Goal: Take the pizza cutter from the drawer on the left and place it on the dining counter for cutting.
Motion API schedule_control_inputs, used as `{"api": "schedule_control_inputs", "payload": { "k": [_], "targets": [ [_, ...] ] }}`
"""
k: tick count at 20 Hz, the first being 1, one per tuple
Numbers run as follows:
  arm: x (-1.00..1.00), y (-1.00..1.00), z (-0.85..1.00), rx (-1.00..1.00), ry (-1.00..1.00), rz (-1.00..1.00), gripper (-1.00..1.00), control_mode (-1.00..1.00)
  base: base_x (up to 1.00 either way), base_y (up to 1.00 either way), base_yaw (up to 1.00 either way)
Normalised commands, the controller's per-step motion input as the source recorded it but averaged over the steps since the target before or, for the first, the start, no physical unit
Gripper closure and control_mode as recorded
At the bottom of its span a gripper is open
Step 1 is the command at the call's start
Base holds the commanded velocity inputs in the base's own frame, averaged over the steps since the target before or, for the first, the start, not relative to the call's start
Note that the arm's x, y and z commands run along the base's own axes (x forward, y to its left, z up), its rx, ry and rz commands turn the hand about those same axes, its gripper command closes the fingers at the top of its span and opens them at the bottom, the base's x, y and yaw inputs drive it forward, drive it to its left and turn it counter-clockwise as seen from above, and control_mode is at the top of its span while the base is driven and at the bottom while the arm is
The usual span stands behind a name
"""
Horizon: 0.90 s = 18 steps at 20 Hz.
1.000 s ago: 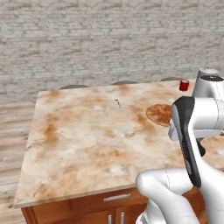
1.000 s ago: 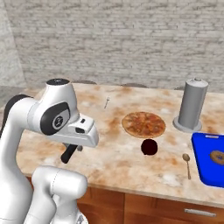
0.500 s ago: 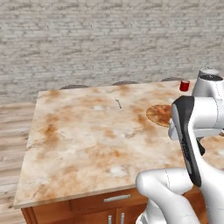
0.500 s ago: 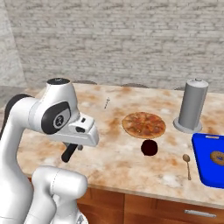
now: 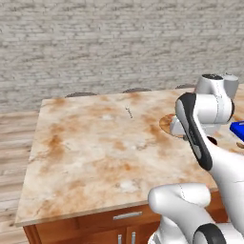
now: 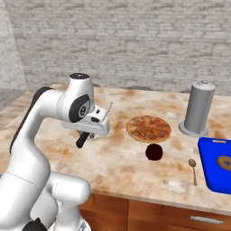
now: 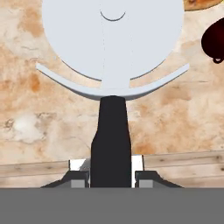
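Note:
My gripper (image 7: pixel 111 179) is shut on the slim black handle of the pizza cutter (image 7: pixel 112 48), and the round silvery-white wheel points away from the hand. The tool hangs just above the dining counter (image 7: pixel 39 92), a beige marble top with orange blotches. In the right base view the gripper (image 6: pixel 90 131) is over the counter's (image 6: pixel 113 164) left-middle part, left of the pizza, with the black handle of the pizza cutter (image 6: pixel 82 139) poking out below the hand. In the left base view the arm hides the hand above the counter (image 5: pixel 90 157). The drawer on the left is shut.
A pizza (image 6: pixel 148 128), a dark red cup (image 6: pixel 154 152), a spoon (image 6: pixel 193 168), a tall grey canister (image 6: pixel 198 113) and a blue board (image 6: pixel 216 180) lie right of the gripper. A small thin utensil (image 5: pixel 128 112) sits toward the far edge. Brown cabinet fronts (image 5: pixel 109 224) run under the near edge.

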Motion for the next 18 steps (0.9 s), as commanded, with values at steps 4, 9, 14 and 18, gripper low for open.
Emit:
{"api": "schedule_control_inputs", "payload": {
  "k": [4,9,14,18],
  "targets": [
    [1.0,0.09,-0.3,0.01,0.0,0.0,1.0,-1.0,0.0,0.0,0.0],
    [0.99,0.02,-0.4,0.0,0.0,0.0,1.0,-1.0,0.0,0.0,0.0],
    [0.95,0.0,-0.49,0.0,0.0,0.0,1.0,-1.0,0.0,0.0,0.0],
    [0.77,0.0,-0.47,0.0,0.0,0.0,1.0,-1.0,0.0,0.0,0.0]
  ]
}}
